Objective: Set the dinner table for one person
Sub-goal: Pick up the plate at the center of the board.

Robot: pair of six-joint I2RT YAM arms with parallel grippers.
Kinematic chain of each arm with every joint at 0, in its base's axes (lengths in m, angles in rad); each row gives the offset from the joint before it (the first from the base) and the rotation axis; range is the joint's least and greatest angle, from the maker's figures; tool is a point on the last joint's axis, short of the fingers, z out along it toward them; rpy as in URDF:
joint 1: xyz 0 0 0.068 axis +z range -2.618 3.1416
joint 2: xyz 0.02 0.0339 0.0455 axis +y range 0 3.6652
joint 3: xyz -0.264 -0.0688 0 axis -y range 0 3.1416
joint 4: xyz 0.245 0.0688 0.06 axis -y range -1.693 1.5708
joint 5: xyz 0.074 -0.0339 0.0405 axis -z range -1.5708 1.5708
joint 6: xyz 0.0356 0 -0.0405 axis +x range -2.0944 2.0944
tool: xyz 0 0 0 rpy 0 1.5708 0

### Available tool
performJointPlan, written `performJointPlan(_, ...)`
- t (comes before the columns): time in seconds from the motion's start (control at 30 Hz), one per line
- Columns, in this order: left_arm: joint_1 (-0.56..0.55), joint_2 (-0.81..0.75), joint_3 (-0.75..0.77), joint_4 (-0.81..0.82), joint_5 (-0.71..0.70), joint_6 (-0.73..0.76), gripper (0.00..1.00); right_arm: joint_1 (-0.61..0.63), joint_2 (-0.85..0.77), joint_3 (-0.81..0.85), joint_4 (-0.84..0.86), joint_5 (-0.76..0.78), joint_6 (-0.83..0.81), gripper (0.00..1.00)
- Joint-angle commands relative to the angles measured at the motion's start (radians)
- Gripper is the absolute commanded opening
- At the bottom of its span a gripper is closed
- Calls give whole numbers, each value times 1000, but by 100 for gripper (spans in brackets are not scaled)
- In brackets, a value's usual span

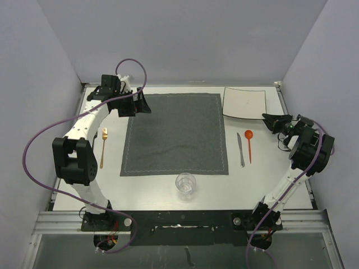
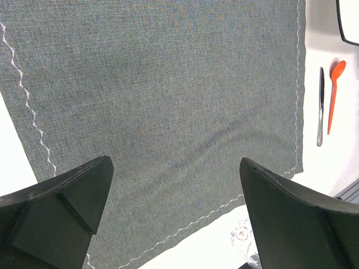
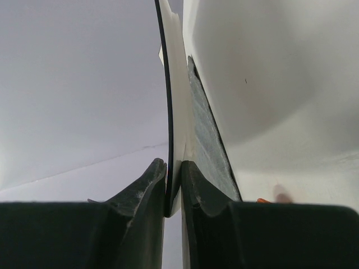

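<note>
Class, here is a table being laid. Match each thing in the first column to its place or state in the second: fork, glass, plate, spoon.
Column 1
1. fork
2. glass
3. plate
4. spoon

Column 2
A. pinched at its rim by the right pincer
B. just right of the knife
C. left of the mat
D. by the mat's near edge, on the arms' side

Pairs: 1-C, 2-D, 3-A, 4-B
</note>
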Motion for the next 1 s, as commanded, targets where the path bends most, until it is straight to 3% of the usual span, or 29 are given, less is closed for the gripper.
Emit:
performJointPlan(0.0, 1, -18, 9, 46, 15, -7, 98, 11, -88, 35, 196, -75, 73, 0)
performJointPlan(0.97, 1, -27, 8, 45, 14, -9, 98, 115, -101, 30, 219, -65, 99, 0)
